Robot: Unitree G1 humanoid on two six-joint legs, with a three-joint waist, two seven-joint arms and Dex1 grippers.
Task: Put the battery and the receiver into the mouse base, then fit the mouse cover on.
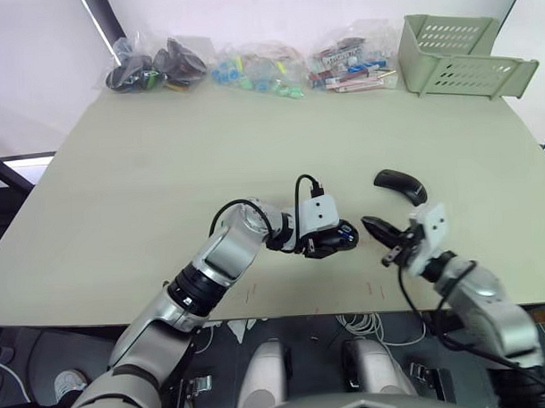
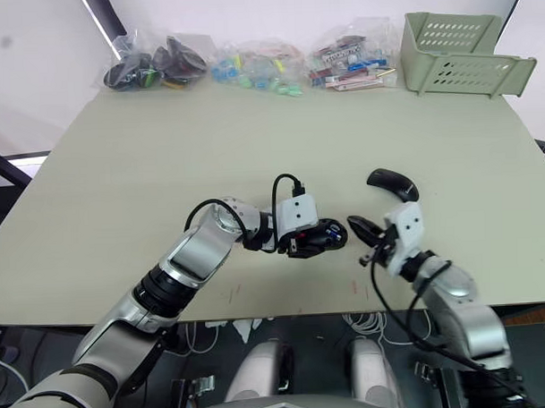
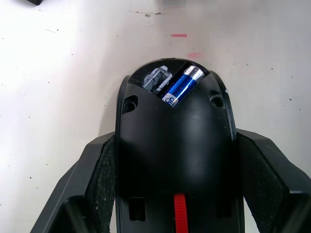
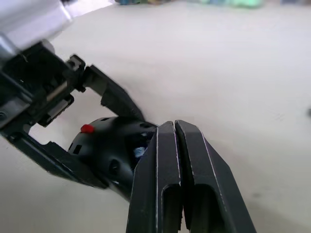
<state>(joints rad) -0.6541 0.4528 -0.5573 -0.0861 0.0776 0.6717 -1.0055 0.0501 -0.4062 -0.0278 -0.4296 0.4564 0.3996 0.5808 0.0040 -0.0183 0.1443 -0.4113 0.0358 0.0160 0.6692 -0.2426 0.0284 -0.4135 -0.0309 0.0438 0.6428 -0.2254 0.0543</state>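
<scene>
My left gripper (image 1: pixel 331 241) is shut on the black mouse base (image 1: pixel 339 237) and holds it near the table's front edge. The pads (image 3: pixel 99 179) grip both sides, and a red patch (image 3: pixel 180 213) shows on top. The blue battery (image 3: pixel 181 86) lies in the recessed compartment at the base's end. My right gripper (image 4: pixel 170 127) is just right of the base, its tip close to the compartment end. Its fingers are pressed together with nothing visible between them. The receiver is hidden. The glossy black mouse cover (image 1: pixel 400 186) lies on the table beyond the right gripper.
Clear bags of small parts (image 1: pixel 254 70) lie along the table's far edge, with darker bags (image 1: pixel 156 65) at their left. A pale green slotted basket (image 1: pixel 460 54) stands at the far right corner. The table's front edge (image 1: pixel 285 313) runs just under both arms.
</scene>
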